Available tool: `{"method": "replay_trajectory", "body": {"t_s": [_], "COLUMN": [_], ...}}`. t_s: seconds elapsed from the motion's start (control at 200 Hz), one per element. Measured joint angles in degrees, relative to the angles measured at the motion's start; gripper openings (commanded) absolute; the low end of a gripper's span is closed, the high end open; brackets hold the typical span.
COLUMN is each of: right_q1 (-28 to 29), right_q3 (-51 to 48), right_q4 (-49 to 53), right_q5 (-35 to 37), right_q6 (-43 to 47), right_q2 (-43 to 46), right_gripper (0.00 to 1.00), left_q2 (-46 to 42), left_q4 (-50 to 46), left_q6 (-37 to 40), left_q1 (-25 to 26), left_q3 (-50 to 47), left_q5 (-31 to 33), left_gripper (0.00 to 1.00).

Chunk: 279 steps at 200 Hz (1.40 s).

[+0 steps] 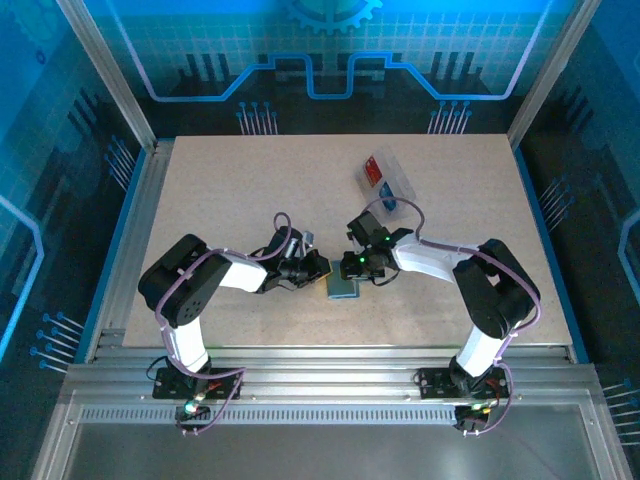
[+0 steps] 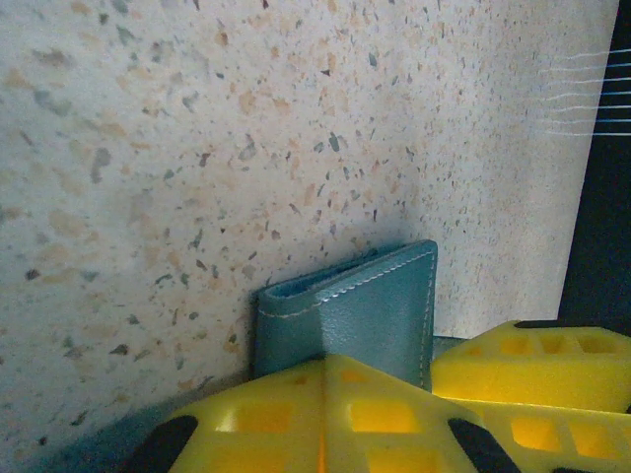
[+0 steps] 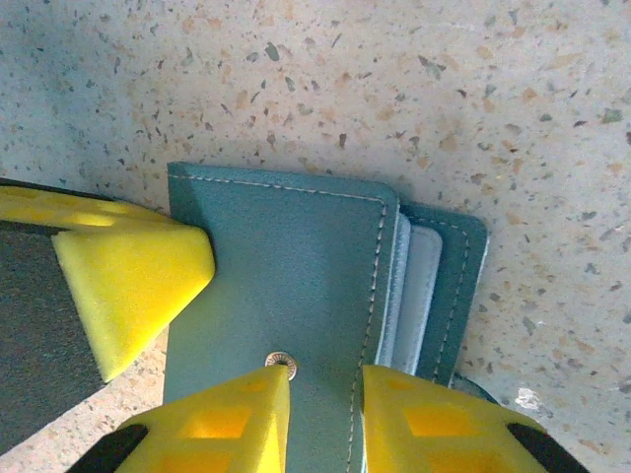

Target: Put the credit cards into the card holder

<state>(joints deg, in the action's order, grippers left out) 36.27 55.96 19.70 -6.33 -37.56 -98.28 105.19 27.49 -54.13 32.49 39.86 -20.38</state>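
Note:
The card holder (image 1: 343, 287), a teal-grey folding wallet, lies on the table between both arms. My left gripper (image 1: 322, 272) is shut, and its yellow tip (image 2: 325, 370) presses against the card holder's (image 2: 365, 305) edge. Seen from the right wrist, that same left fingertip (image 3: 128, 276) rests on the card holder's left side. My right gripper (image 3: 325, 394) is open by a narrow gap, its fingers straddling the stitched edge of the top flap (image 3: 286, 266) beside a metal snap. Pale inner pockets (image 3: 419, 286) show at the right. The red credit card (image 1: 375, 168) and the blue one (image 1: 389, 204) lie farther back.
A clear plastic tray (image 1: 402, 182) holds the cards at the back right of the speckled table (image 1: 230, 190). Metal frame rails run along the table's sides. The right gripper's yellow fingers (image 2: 532, 370) sit close beside the left one.

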Motion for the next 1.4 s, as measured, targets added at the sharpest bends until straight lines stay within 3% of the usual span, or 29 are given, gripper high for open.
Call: {"method": "replay_trajectory", "body": {"t_s": [0.19, 0.665, 0.855, 0.966, 1.181, 1.396], "right_q1": [-0.35, -0.35, -0.33, -0.24, 0.2, 0.92], "right_q3": [-0.15, 0.98, 0.96, 0.92, 0.98, 1.2], "right_q4": [-0.13, 0.94, 1.29, 2.01, 2.62, 1.64], "right_q5": [-0.22, 0.66, 0.94, 1.88, 2.4, -0.31], "right_q6": [-0.33, -0.11, 0.57, 1.62, 2.82, 4.02], "right_q2": [-0.17, -2.03, -1.44, -0.61, 1.99, 5.07], "right_gripper": [0.22, 0.25, 0.14, 0.0, 0.0, 0.0], "left_q2": [0.04, 0.15, 0.15, 0.15, 0.0, -0.09], "left_q4": [0.5, 0.74, 0.74, 0.74, 2.27, 4.42], "left_q6": [0.0, -0.48, -1.05, -1.07, -0.83, -0.13], "left_q1": [0.0, 0.0, 0.0, 0.0, 0.0, 0.0], "left_q3": [-0.24, -0.26, -0.26, -0.26, -0.66, -1.31], "left_q5": [-0.02, -0.02, -0.02, -0.02, -1.01, -2.23], "left_gripper": [0.08, 0.09, 0.09, 0.1, 0.21, 0.25]}}
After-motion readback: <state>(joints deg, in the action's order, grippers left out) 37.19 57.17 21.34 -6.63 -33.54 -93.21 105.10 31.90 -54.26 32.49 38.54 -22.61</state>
